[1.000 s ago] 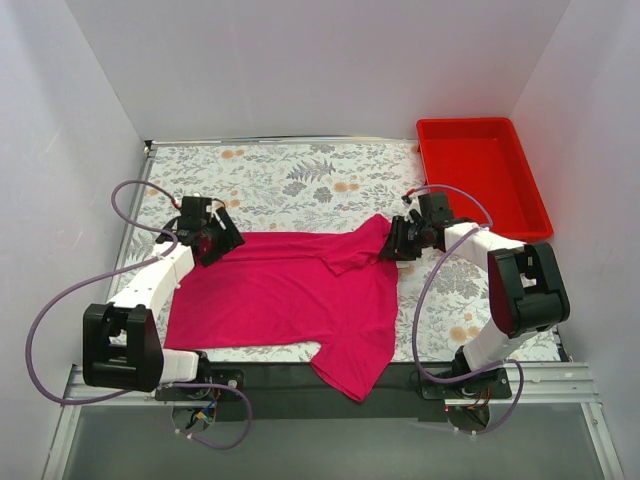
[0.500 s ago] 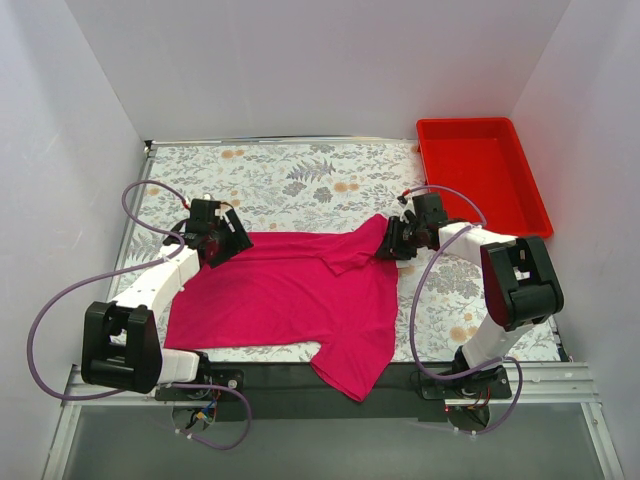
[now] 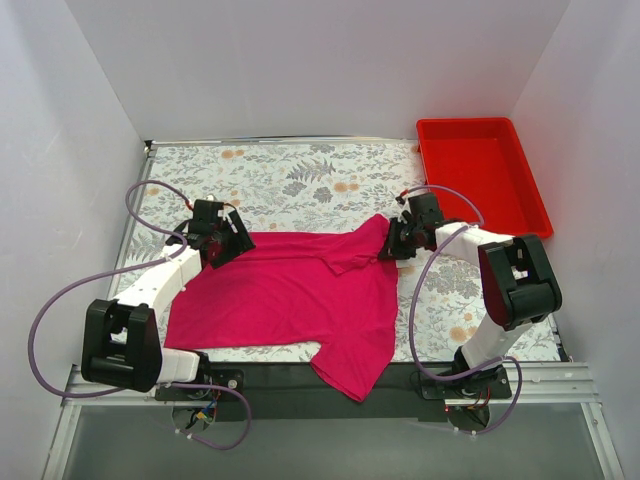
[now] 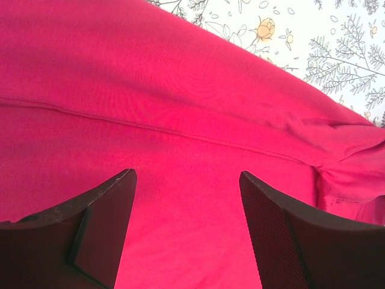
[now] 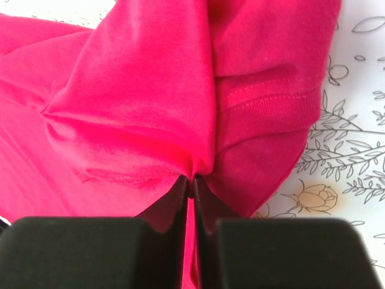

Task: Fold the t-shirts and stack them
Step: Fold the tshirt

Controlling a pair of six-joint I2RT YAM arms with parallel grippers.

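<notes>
The magenta t-shirt (image 3: 285, 290) is lying partly folded on the floral surface (image 3: 290, 180), with one part hanging over the near edge. The right pincer (image 5: 192, 179) is clamping a bunched fold at the shirt's far right corner, jaws pressed together. The left pincer (image 4: 186, 174) is standing with its fingers apart over the shirt's far left edge, gripping nothing. A red bin (image 3: 480, 175) is sitting at the far right.

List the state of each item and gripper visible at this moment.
t-shirt: partly folded, far side turned in, far right corner bunched up.
left gripper: open, over the shirt, holding nothing.
right gripper: shut on a pinch of the t-shirt.
red bin: upright, empty.
</notes>
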